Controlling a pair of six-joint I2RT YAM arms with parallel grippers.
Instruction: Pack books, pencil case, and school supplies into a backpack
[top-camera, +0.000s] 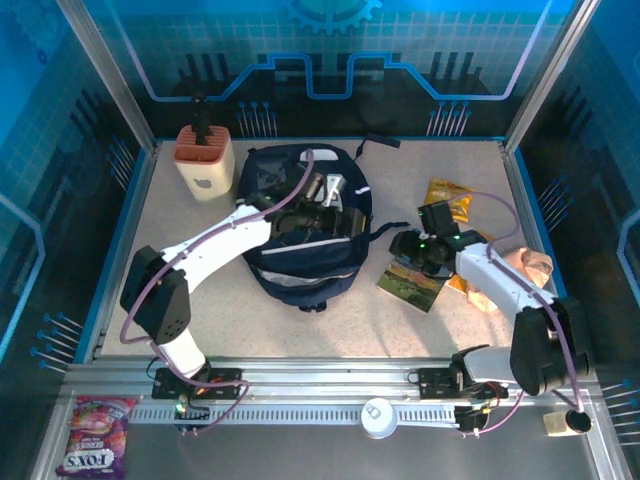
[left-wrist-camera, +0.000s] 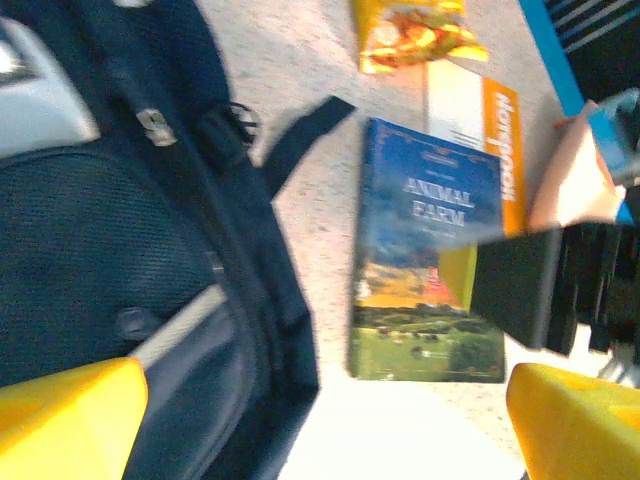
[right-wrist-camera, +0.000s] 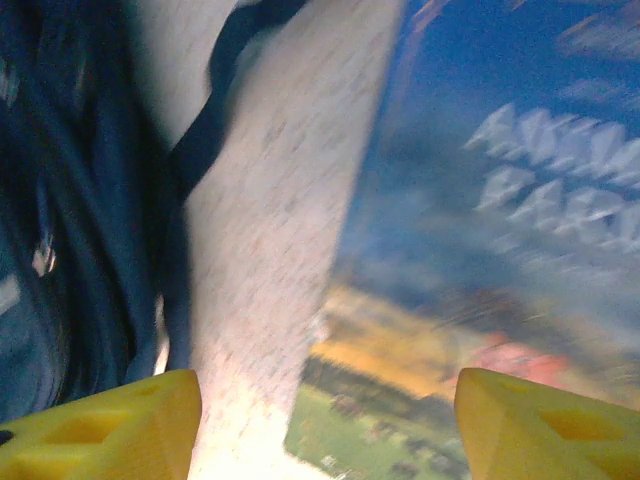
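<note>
- Far left on the tabletop (top-camera: 350, 330) stands a beige holder (top-camera: 205, 165), which plays no part in this step.
- The backpack (top-camera: 300, 265) lies in the middle with the left arm reaching over it. The left tool (left-wrist-camera: 320, 430) hangs above the bag's right side, its yellow fingers spread wide with nothing between them.
- A black strap (left-wrist-camera: 300, 140) trails from the bag across the bare strip of tabletop toward the right.
- The book (left-wrist-camera: 425, 270) with the blue-green landscape cover lies flat, just right of the backpack and apart from it. It rests partly on a white-and-orange book (left-wrist-camera: 480, 130).
- The right tool (right-wrist-camera: 330, 430) hovers low over this book's left edge. Its fingers are parted and pinch nothing; one finger is above the cover and the other above bare tabletop. The wrist view is blurred, so contact cannot be judged.
- The step in hand appears to be picking up this book for packing. The next move likely calls for getting a finger under the book's left edge, pinching it, then carrying it left to the bag's opening.
- A yellow-orange snack packet (top-camera: 448, 197) lies beyond the book, farther back.
</note>
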